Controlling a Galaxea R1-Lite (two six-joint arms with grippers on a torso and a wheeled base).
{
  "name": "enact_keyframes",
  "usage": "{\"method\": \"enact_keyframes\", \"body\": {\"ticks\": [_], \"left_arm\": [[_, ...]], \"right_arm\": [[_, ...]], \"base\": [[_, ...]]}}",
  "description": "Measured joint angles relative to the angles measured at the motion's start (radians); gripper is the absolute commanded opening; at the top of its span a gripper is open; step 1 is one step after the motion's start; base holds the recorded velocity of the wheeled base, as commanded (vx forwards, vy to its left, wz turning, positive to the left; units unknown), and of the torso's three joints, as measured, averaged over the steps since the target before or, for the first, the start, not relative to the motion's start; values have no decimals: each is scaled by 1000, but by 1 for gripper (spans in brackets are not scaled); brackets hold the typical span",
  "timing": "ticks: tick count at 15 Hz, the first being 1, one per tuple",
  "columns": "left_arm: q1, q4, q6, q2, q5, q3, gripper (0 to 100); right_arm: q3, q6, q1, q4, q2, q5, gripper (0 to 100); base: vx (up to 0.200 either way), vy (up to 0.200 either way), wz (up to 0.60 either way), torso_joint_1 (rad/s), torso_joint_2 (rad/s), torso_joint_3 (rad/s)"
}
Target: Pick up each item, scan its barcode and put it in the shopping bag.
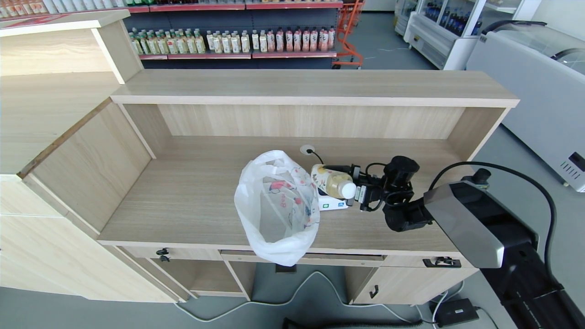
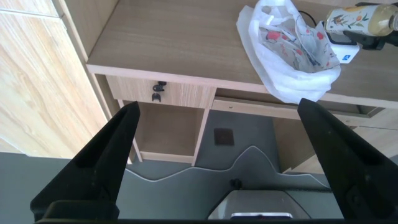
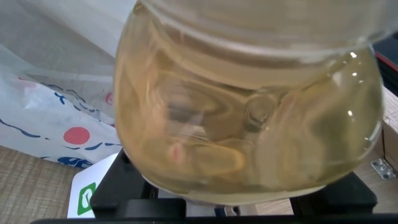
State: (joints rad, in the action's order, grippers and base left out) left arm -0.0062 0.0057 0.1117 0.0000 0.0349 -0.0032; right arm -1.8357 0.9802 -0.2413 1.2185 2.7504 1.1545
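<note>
- The right claw is closed around the bottle, right of centre in the head view.
- The bottle holds pale yellow drink. It lies nearly on its side, white cap toward the claw at lower right, base toward upper left.
- The bottle hangs just above the scanner, a small white box with a green mark on the counter. From the right wrist, the bottle sits over the scanner, so this reads as the scan step.
- The shopping bag stands at centre frame, just left of the bottle, white plastic with a red and blue print. I cannot tell whether bottle and bag touch.
- Key relation: the bag lies straight left of the held bottle, along its long axis, base end first. Probably a short move left, then a drop into the mouth.
- The bag mouth looks floppy, so the rim could catch the bottle's base.
- The left claw is spread wide and holds nothing. It hangs above counter height in front of the counter, well apart from the bag.
- The right arm is far nearer, so bagging is its job.
</note>
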Motion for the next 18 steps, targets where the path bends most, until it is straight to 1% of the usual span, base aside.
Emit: {"method": "enact_keyframes", "body": {"ticks": [11,18], "left_arm": [[0,0,0,0,0,0,100],[0,0,0,0,0,0,100]], "right_arm": [[-16,-7,-14,-3,4,-4,0],[51,27,13,-2,-37,-46,0]], "base": [[0,0,0,0,0,0],[0,0,0,0,0,0]]}}
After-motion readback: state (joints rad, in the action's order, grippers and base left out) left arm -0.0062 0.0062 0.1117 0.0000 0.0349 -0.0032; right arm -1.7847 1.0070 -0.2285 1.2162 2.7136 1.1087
